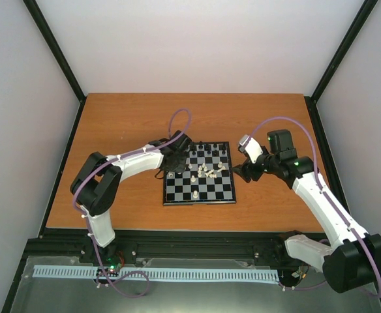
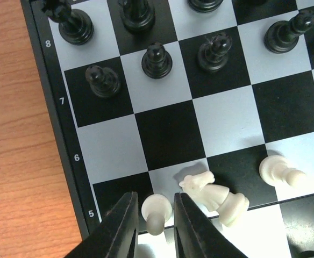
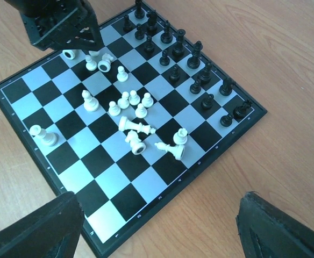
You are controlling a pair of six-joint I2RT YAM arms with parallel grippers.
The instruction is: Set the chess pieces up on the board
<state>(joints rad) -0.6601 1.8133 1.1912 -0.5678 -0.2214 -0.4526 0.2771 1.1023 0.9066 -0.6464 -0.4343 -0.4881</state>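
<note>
Left gripper [image 2: 155, 199] at board [image 1: 197, 203] left edge, by the rank 5 mark, jaws narrowed to either side of one white pawn [image 2: 157, 210]. Looks flush on both sides; cannot tell whether the grip is firm. Pawn centred between fingers, long axis along the finger slot, not across; upright or lying, unclear. Fallen white knight [image 2: 200, 184] just beside, toward board centre: snag risk on lift. Right gripper [image 3: 157, 231] wide open, empty, off board's right edge, well apart from pawn; left arm's job. Count: 16 black pieces [image 3: 178, 42] in two rows at board's far edge, about 15 white pieces [image 3: 134, 98] scattered mid-board, several lying.
</note>
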